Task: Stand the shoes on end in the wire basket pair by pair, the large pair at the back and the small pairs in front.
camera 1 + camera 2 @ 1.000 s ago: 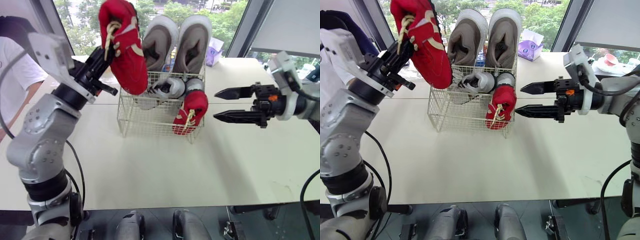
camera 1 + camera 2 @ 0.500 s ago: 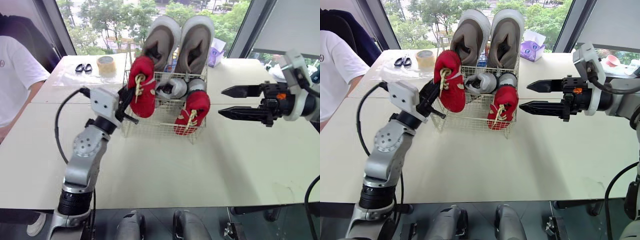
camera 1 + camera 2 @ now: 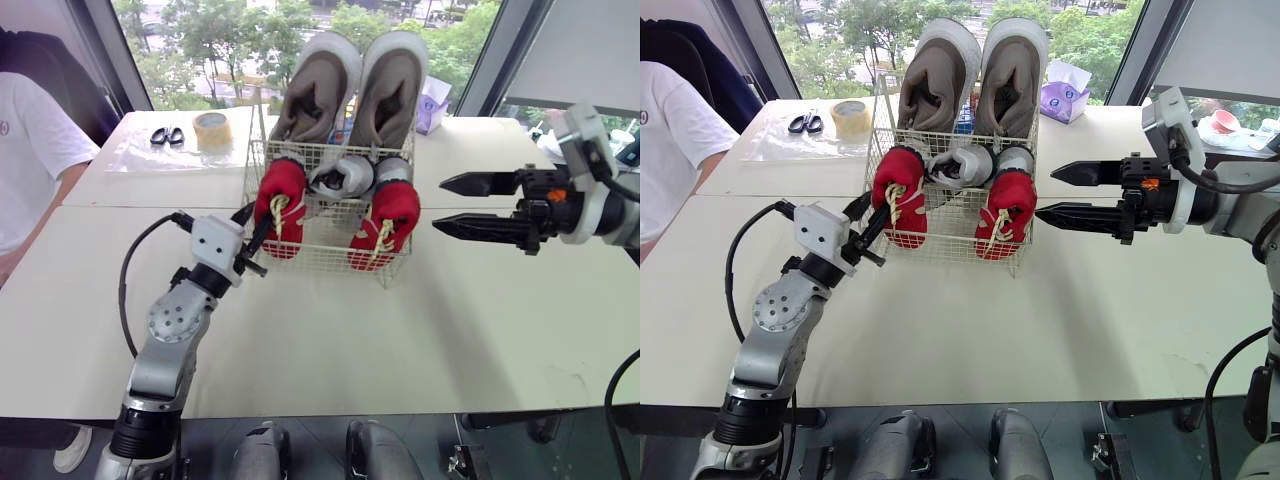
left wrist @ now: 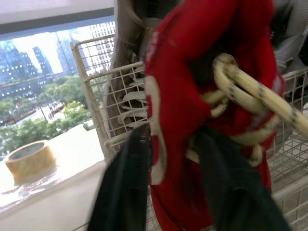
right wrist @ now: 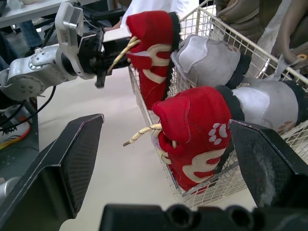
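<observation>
A red shoe [image 3: 282,203] is being released by the left gripper [image 3: 256,228] at the wire basket's [image 3: 330,262] front corner (second red shoe [image 3: 385,222] just beyond). The right gripper [image 3: 437,204] is held nearby with fingers spread.

The wire basket [image 3: 330,258], white mesh, stands just ahead of the left gripper [image 3: 253,232] and level with the right gripper [image 3: 438,204]. Along the side farthest from both grippers the large taupe pair [image 3: 350,85] stands on end, side by side, rising well above the rim. Just in front of it sits the small grey pair [image 3: 362,174], tipped over. The red shoe [image 3: 280,205] being released, with cream laces, is upright at the corner nearest the left gripper, the fingers opening around its laced part (whether it is fully inside the mesh is unclear). The second red shoe [image 3: 386,222] stands on end at the corner nearest the right gripper, untouched, laces dangling.
</observation>
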